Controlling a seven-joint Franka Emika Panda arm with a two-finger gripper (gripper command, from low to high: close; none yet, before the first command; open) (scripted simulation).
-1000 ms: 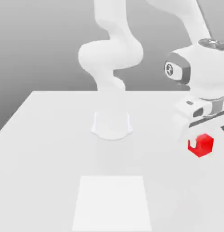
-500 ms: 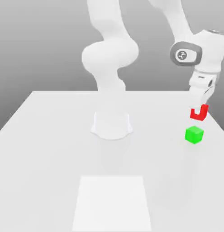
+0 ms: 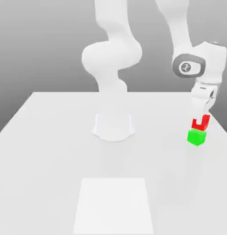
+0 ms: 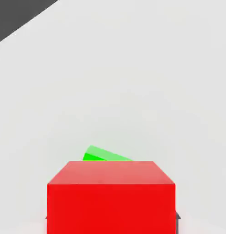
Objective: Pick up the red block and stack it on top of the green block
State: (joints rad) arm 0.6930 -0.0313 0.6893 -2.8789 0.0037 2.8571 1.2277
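Gripper [image 3: 201,120] points down, fingers clamped on the red block [image 3: 201,124]. Red block sits directly over the green block [image 3: 196,137], touching or just above it, can't tell which. Green block rests on the white table [image 3: 55,151] near the edge on the exterior view's right. In the hand view the red block [image 4: 110,196] covers most of the green block [image 4: 103,155].
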